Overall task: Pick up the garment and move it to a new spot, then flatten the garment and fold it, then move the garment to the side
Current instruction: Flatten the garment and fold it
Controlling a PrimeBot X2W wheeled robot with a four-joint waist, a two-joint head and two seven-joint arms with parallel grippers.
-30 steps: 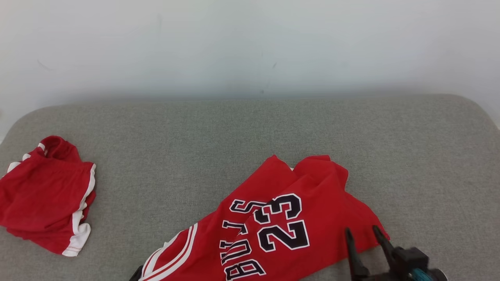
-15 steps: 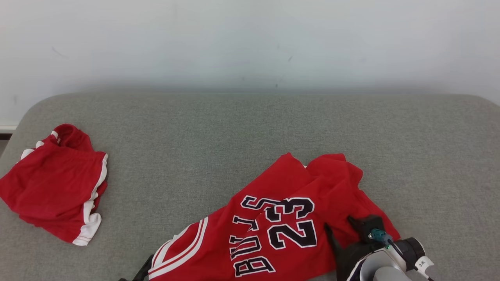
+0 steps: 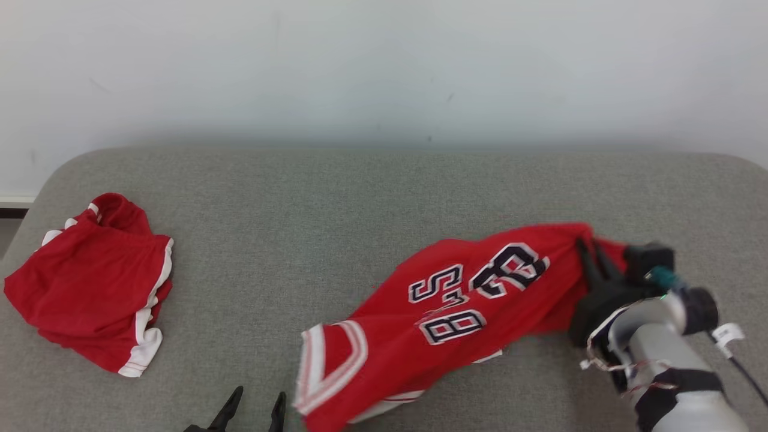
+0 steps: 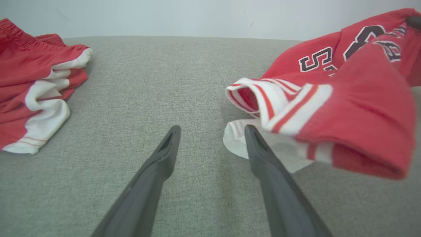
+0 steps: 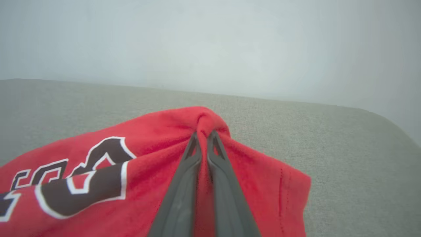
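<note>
The red jersey (image 3: 456,312) is pinched at its right-hand end by the right gripper (image 3: 588,245), whose fingers are closed tight on a raised peak of cloth. That end is held off the grey tabletop (image 3: 360,198), so the rest slopes down and leftward, and the striped trim is laid on the surface near the front edge. A hold at 1 end seems chosen so that the garment can be carried to a new spot. The left gripper (image 3: 259,394) is set low, just beside the trim, its 2 fingers spread with nothing between them, probably placed to take the low end. Red shorts (image 3: 90,282) are seen well apart at the far left.
</note>
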